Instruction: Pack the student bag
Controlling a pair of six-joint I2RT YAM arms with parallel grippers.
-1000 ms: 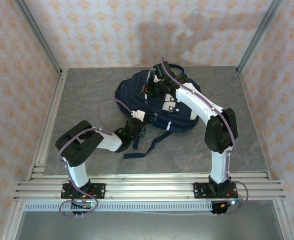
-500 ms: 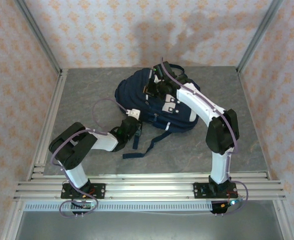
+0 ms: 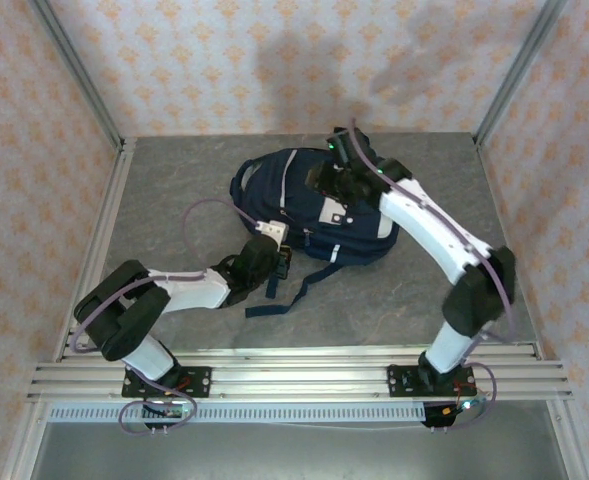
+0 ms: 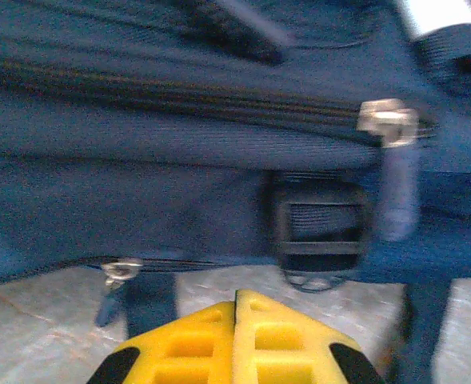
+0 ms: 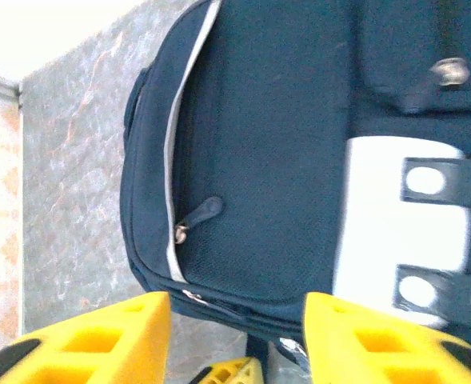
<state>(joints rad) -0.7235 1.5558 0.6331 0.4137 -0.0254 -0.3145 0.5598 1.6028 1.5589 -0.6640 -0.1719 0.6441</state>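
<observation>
Two grippers work at the student bag [image 3: 304,205], which lies mid-table toward the back wall. The left gripper [image 4: 237,296], pressed together on nothing, points at the bag's near edge. The right gripper [image 5: 237,304] hangs above it, parted and empty. Bare table [image 3: 174,190] lies on both sides.

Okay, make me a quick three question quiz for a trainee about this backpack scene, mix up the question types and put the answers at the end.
1. True or false: the left claw is shut with nothing between its fingers.
2. Pick one. The right claw is: A) shut on a strap; B) open above the student bag; C) shut with nothing held.
3. Short answer: which claw sits at the bag's near edge, facing the black buckle?

Key: 1 true; 2 B; 3 the left claw.
</observation>
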